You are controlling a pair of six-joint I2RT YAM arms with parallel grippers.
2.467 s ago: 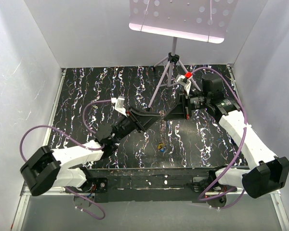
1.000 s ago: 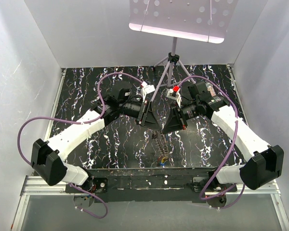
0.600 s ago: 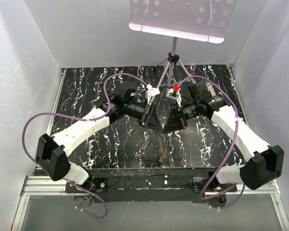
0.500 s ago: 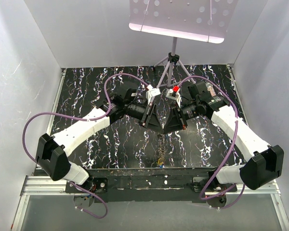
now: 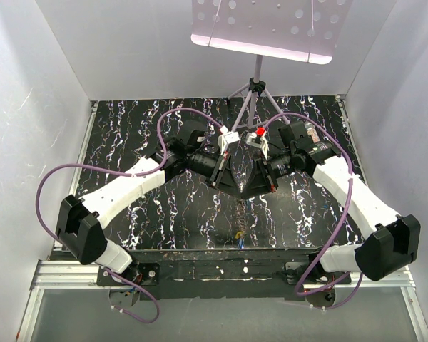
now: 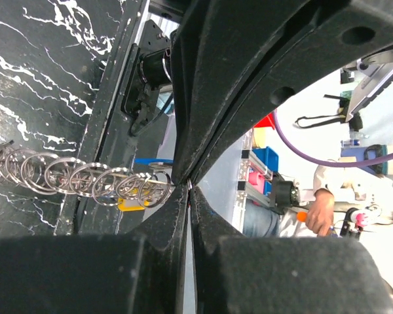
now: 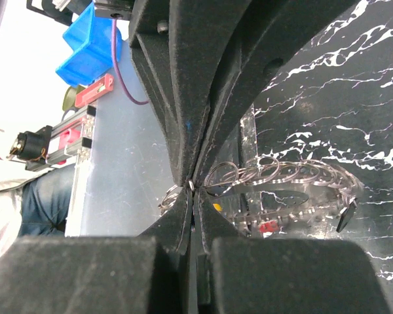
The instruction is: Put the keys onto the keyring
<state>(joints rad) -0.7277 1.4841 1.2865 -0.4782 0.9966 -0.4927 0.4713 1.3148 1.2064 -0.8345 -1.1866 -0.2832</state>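
Open marbled desk [image 5: 128, 135] is left on both sides of the tripod [image 5: 251, 100]. In front of the tripod, the left claw [image 6: 188, 186] and right claw [image 7: 192, 186] are held tip to tip, arms angled inward, each pinched shut on the keyring [image 6: 85, 183], a chain of linked silver rings. The keys [image 5: 239, 235] are seen farther in front of the tripod, by the desk's near edge
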